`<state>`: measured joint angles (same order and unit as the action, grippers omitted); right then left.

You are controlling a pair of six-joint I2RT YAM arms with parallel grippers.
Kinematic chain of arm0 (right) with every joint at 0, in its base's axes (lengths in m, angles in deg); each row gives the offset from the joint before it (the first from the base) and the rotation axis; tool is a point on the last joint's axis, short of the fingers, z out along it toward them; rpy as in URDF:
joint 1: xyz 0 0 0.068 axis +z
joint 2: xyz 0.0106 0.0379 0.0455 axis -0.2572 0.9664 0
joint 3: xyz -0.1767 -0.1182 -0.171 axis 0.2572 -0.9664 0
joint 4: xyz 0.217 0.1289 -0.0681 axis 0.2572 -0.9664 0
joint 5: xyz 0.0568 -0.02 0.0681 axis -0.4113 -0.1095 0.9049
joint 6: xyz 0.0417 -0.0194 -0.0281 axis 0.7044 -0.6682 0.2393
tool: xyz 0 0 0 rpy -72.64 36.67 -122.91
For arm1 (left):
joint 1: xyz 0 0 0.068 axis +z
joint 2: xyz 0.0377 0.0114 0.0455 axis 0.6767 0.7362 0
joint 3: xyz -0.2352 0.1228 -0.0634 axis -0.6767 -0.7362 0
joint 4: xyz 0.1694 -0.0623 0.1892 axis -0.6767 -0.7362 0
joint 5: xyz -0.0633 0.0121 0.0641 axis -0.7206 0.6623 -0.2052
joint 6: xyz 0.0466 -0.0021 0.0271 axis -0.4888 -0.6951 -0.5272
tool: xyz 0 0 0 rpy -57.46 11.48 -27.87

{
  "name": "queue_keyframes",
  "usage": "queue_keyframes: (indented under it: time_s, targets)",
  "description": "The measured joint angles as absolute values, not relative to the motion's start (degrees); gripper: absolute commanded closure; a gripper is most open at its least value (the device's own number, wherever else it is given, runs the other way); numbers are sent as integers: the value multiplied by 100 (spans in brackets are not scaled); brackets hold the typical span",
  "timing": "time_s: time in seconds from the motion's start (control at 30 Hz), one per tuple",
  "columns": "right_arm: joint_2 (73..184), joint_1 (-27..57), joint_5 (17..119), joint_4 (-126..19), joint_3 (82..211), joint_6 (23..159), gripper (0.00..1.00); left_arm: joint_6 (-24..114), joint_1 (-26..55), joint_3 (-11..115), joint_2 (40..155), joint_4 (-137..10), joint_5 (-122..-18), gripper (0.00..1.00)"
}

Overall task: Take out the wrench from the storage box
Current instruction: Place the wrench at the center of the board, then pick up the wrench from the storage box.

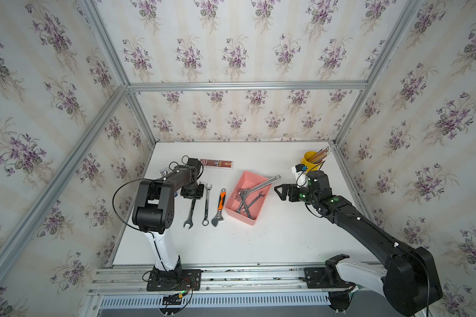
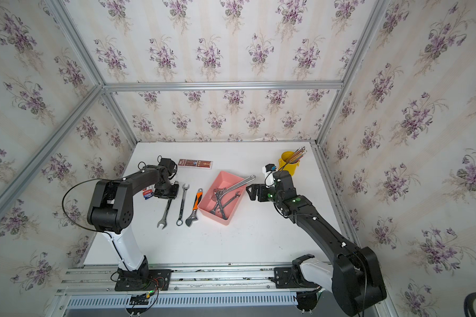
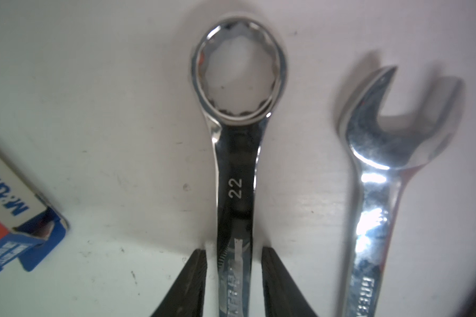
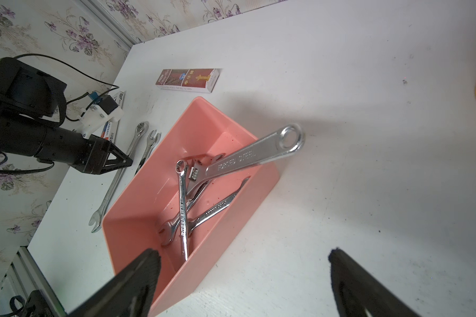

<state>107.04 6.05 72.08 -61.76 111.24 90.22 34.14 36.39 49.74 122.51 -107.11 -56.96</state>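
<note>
The storage box (image 1: 248, 181) sits askew on the bench (image 1: 259, 241), about midway between its side edges. Several small wrenches (image 1: 246, 204) lie crossed inside it, and a long wrench (image 1: 264, 184) leans out over its far right corner. Left of the box lies a row of three wrenches (image 1: 206, 204). A flat carton (image 1: 217, 163) lies behind them, a small carton (image 2: 148, 193) is toward the left edge, and a cup of pencils (image 1: 312, 162) stands near the back right corner.

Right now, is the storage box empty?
No, several wrenches lie in the storage box, and a large adjustable wrench leans over its rim.
</note>
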Motion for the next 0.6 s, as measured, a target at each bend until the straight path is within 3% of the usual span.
queue_keyframes:
  time_s: [0.4, 0.6]
  targets:
    - [10769, 860, 7131, -6270, 11271, 9291, 3, 3689, 3598, 5105, 11080, -10991, -6234, 46]
    - [10846, 1160, 6943, -6311, 11312, 9564, 5, 3906, 3062, 5116, 10457, -11030, -6664, 41]
